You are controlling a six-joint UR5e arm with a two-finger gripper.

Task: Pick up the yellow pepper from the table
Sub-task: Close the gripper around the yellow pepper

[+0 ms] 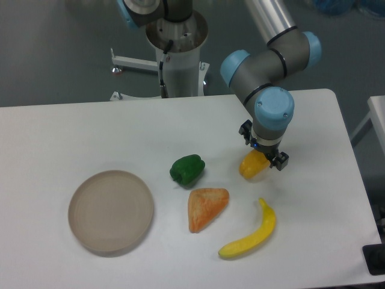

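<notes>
Camera: jaws above yellow pepper (251, 167) (unclosed)

No readable text, labels, brands, numbers or signs anywhere in view.

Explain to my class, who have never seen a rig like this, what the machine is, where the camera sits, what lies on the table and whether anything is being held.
The machine is a jointed robot arm, grey with blue caps, ending in a two-finger pincer. One fixed camera looks down at the white table from the front. On the table lie a round beige plate, a green pepper, an orange wedge, a long yellow banana and a small yellow pepper. The pincer hangs right over the yellow pepper, its fingers open above it. It is not gripping anything; the pepper looks to be on the table.
</notes>
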